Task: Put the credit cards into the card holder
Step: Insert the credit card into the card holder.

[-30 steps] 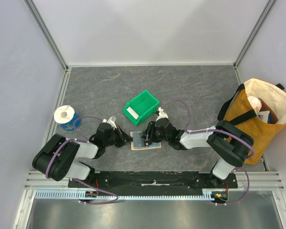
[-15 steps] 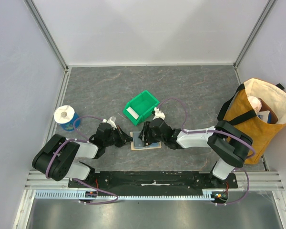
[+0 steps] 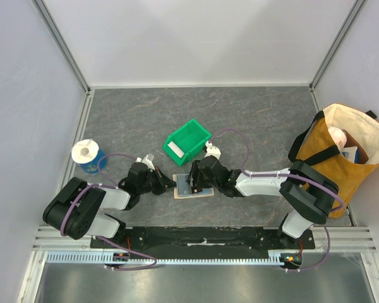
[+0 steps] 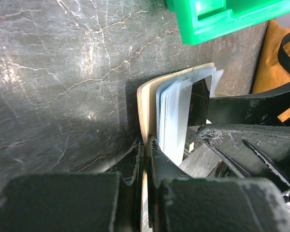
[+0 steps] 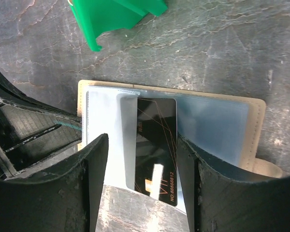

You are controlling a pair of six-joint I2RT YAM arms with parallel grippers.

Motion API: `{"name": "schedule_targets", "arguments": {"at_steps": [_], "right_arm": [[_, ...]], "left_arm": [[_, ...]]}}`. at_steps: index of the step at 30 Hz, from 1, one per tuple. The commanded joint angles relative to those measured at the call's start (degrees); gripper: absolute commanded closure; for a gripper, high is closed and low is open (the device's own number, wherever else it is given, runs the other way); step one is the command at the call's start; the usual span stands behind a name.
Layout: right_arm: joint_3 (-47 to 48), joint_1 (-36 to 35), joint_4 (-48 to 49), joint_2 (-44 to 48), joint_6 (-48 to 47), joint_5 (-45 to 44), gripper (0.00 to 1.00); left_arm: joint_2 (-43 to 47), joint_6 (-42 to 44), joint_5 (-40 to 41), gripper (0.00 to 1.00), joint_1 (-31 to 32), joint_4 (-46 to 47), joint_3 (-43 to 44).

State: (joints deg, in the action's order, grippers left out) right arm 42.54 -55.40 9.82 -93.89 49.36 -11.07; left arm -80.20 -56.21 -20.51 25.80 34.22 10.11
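**1. Layout (top view).** Grey stone-pattern table top (image 3: pixel 132 120). A small tan leather-like folding card holder (image 3: pixel 206 192) lies opened flat near the front edge, btwn the two arms. It sits just in front of a green plastic open-front bin (image 3: pixel 187 141).

**2. L gripper** (image 3: pixel 168 185). Jaws together, clamped on the L-hand edge of the card holder. L wrist view: the tan cover and a stack of thin pale-blue sheets run straight into the closed fingers (image 4: pixel 134 164). Cards vs. sleeves in that stack: cannot tell.

**3. R gripper** (image 5: pixel 141 145). Jaws apart, low over the card holder, one finger on each side of a dark rectangular plastic credit card w/ thin gold lines and "VIP" print (image 5: pixel 155 140).
- One finger is just beside a long edge of the dark card.
- The other finger stands apart from it, w/ pale sleeve showing in the gap.
- No grip on the card.

**4. Dark card pos.** Lies lengthwise on the inner face of the card holder, over translucent light-blue plastic sleeves (image 5: pixel 212 125). Whether its end sits inside a pocket: cannot tell.

**5. Other items (top view).**
- Whitish flat piece (image 3: pixel 175 149) inside the bin.
- Blue cylinder w/ white top (image 3: pixel 87 154) at the L side of the table, well apart from the card holder.
- Orange-and-cream fabric tote bag (image 3: pixel 344 154), upright and open, at the R edge.
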Motion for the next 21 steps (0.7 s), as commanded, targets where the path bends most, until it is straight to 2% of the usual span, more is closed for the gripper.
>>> {"name": "schedule_targets", "arguments": {"at_steps": [1,3,10,21], "right_arm": [[-2.5,0.6,-8.6,0.7,-2.3,-4.7,0.36],[-3.3,0.6,-6.3,1.0,-2.5,-2.8,0.40],[-2.3,0.5,-4.4,-0.7,-1.8,2.6,0.44],[0.6,-2.0,-5.7,-3.2,-0.1,5.4,0.41]], "left_arm": [[-1.4,2.3,3.8,0.98,0.1,-10.5,-2.7],[-1.4,2.4,3.9,0.98,0.1,-10.6,-2.7],[-1.4,2.4,3.8,0.98,0.1,-10.5,-2.6],[-0.9,2.2,4.1,0.98,0.2,-10.5,-3.0]]}}
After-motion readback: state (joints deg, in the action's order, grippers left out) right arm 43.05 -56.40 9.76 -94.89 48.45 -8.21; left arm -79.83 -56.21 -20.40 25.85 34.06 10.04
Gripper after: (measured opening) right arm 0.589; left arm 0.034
